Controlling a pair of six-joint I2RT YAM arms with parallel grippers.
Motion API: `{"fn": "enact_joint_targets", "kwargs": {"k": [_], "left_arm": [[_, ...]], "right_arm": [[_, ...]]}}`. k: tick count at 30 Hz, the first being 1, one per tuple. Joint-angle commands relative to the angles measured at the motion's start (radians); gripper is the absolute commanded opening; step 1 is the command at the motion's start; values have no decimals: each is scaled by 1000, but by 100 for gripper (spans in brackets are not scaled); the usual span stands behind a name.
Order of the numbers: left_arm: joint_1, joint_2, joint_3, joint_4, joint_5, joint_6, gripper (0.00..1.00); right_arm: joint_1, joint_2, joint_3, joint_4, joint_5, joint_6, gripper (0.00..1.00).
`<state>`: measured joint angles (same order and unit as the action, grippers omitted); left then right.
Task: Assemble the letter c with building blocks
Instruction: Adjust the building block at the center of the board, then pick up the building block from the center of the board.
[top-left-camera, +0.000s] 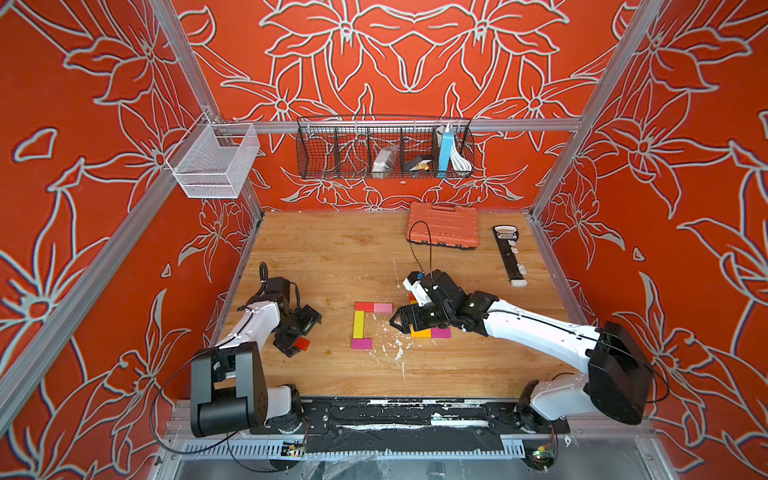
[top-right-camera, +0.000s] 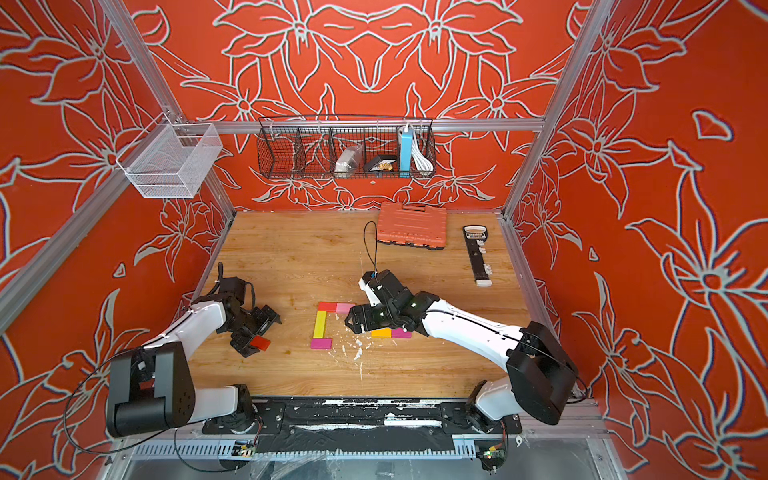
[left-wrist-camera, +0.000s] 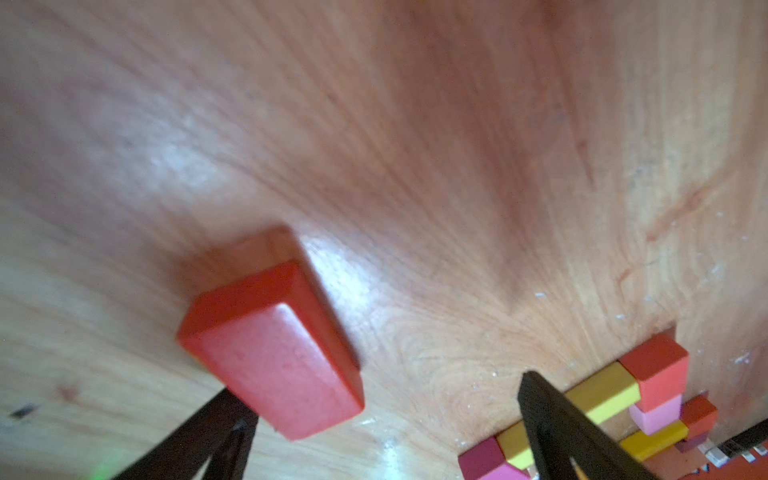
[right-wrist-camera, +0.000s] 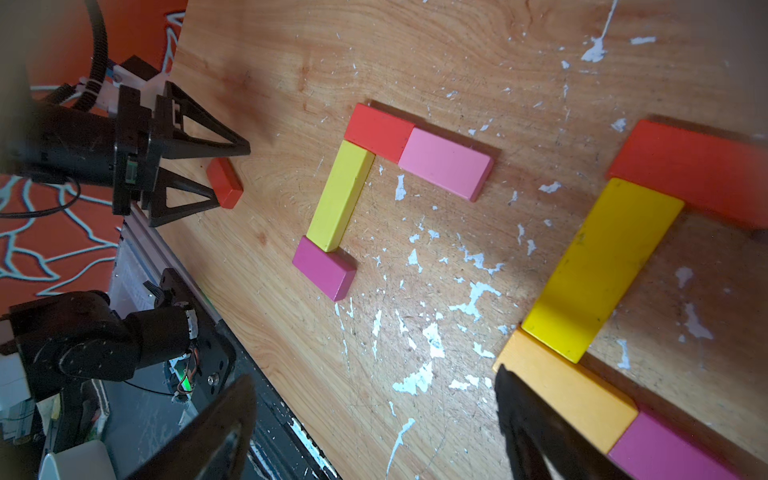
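**Loose red block at the left fingertips, C one piece short**

Jaws of the left gripper (right-wrist-camera: 231, 174) spread wide, clamped on nothing. Between the fingertips, flat on the wooden table (right-wrist-camera: 415, 50), the red block (left-wrist-camera: 274, 353), touching one finger or just beside it, hard to say which. Small, rigid, painted wood by the look, with smooth faces and slightly rounded edges. Probably light and stiff, a little slippery, in no danger of crushing. Best taken across the two long sides, near the middle, with fingers square to them, to avoid a twist on closing.

Farther out beyond those fingertips, between the two grippers, the open C:
- Top row: red corner block (right-wrist-camera: 378, 131) and pink block (right-wrist-camera: 446, 164), end to end.
- Spine: yellow bar (right-wrist-camera: 340, 195).
- Foot: magenta block (right-wrist-camera: 324, 268).

Seemingly lacking one piece beside the magenta block, a likely place for the loose red one.

Jaws of the right gripper (right-wrist-camera: 374, 374) likewise apart and empty, well above the table. Under and beside that hand, a second C-shaped group (right-wrist-camera: 602, 270), closer-packed, with one finger over its orange block (right-wrist-camera: 565, 395). All around, worn grain and white flecks (right-wrist-camera: 473, 295) on the board.
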<state>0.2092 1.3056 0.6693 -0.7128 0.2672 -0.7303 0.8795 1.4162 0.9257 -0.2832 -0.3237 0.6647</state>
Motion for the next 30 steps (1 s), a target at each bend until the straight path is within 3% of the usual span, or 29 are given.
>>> {"fn": "enact_joint_targets", "kwargs": {"k": [1, 13, 25, 30], "left_arm": [[-4, -65, -1, -35, -13, -30, 97], [-5, -150, 45, -169, -189, -79, 98], [-4, -151, -24, -155, -234, -197, 94], [-5, -127, -39, -118, -208, -236, 88]], "right_arm": [[-5, -23, -12, -2, -5, 7, 92], [-22, 8, 37, -35, 5, 12, 93], [-36, 33, 44, -56, 40, 33, 93], [-37, 39, 41, -51, 46, 38, 93]]}}
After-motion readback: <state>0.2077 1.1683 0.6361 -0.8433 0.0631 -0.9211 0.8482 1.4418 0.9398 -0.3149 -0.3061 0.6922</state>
